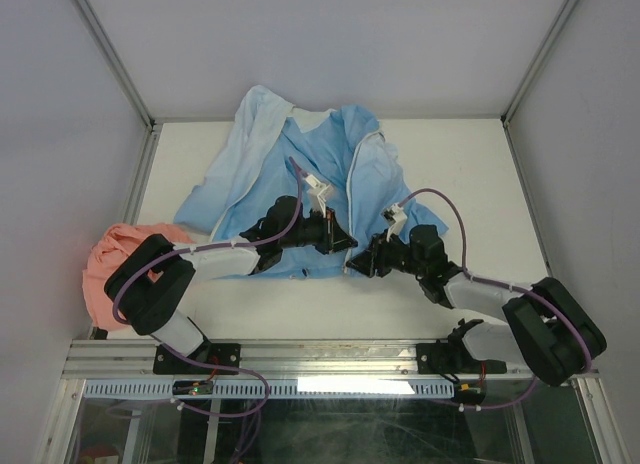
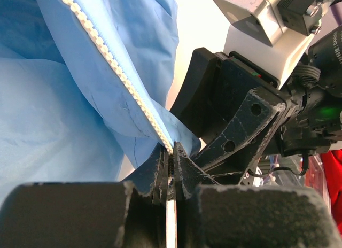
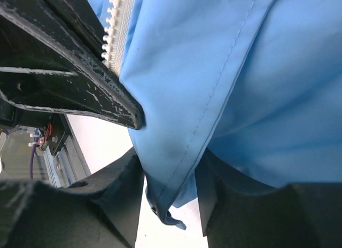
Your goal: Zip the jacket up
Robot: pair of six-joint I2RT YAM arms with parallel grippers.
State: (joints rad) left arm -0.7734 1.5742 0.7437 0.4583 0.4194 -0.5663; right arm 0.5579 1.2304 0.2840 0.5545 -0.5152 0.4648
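Observation:
The light blue jacket [image 1: 300, 174] lies open on the white table [image 1: 480, 184], its white zipper running down the front. My left gripper [image 1: 345, 244] is at the jacket's bottom hem. In the left wrist view the left gripper [image 2: 172, 157] is shut on the zipper edge [image 2: 107, 55], with the teeth running into the jaws. My right gripper [image 1: 355, 267] sits just right of it, close to touching. In the right wrist view the right gripper [image 3: 168, 173] is open, with the same front panel's bottom corner [image 3: 240, 71] hanging between its fingers. Zipper teeth [image 3: 113, 31] show at the top left.
A salmon-pink garment [image 1: 110, 259] is bunched at the table's left edge, beside the left arm. Grey walls enclose the table on three sides. A metal rail [image 1: 320, 359] runs along the near edge. The left gripper's black finger [image 3: 80, 82] crosses the right wrist view.

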